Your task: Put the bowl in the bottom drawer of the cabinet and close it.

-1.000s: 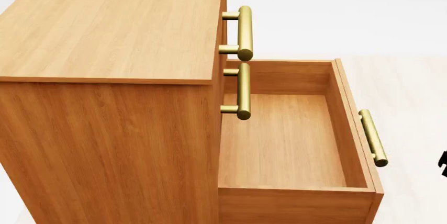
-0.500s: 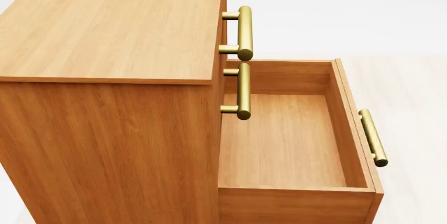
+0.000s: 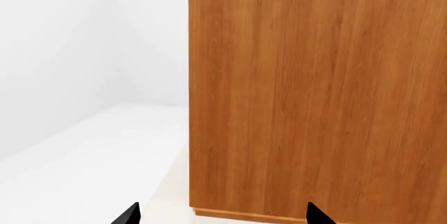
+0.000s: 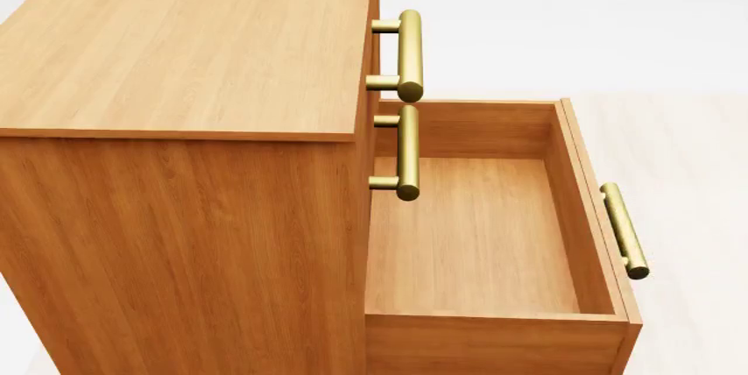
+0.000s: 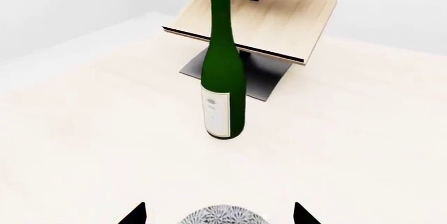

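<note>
In the head view the cabinet point(image 4: 175, 42) fills the left, and its bottom drawer point(image 4: 468, 244) stands pulled out with nothing inside it. The drawer's brass handle point(image 4: 623, 230) is on its front at the right. Neither gripper shows in that view. In the right wrist view the rim of the patterned bowl point(image 5: 222, 216) peeks in between the fingertips of my right gripper point(image 5: 219, 214). The gripper is open, with gaps on both sides of the bowl. My left gripper point(image 3: 222, 215) is open and holds nothing, facing the cabinet's side panel point(image 3: 314, 93).
A green wine bottle point(image 5: 223, 77) stands upright on the pale floor beyond the bowl. Behind it is a pale wood slanted rack point(image 5: 279, 20). The two upper drawers are shut, and their handles point(image 4: 409, 55) point(image 4: 407, 152) stick out over the open drawer.
A dark part of the right arm at the head view's right edge one second ago has left that view. The cabinet and drawer have not moved.
</note>
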Controlling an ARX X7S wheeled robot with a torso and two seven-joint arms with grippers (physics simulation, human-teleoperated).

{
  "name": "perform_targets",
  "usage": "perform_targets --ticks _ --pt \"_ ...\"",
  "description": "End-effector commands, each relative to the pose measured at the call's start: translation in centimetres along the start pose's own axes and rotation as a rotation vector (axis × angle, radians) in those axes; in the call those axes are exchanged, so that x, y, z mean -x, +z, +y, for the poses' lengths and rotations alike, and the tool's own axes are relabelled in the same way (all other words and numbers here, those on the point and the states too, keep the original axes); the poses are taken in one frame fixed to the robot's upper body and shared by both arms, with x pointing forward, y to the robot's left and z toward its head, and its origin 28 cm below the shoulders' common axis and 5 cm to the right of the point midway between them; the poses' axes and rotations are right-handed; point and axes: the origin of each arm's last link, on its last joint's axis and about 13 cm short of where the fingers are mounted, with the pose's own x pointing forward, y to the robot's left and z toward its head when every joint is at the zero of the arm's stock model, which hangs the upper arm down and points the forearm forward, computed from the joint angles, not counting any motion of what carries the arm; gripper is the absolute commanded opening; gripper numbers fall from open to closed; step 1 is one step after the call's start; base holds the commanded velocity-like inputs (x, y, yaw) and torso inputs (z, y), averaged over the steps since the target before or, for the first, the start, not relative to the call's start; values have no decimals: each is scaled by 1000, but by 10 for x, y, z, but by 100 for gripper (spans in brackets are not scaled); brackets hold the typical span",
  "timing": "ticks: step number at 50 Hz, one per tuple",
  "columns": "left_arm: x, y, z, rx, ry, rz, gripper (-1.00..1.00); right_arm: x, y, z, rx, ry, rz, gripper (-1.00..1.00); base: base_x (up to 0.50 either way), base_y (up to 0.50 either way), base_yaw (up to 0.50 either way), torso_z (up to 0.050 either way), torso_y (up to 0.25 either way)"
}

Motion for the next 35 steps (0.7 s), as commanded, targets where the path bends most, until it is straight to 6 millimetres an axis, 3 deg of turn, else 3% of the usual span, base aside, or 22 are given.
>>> perform_targets --ticks 1,35 --pt "1 2 0 0 0 0 100 -3 -4 -2 -11 -2 56 100 0 0 0 0 0" --pt "1 2 0 -3 0 0 100 -12 -8 -14 -28 -132 124 100 0 0 0 0 0"
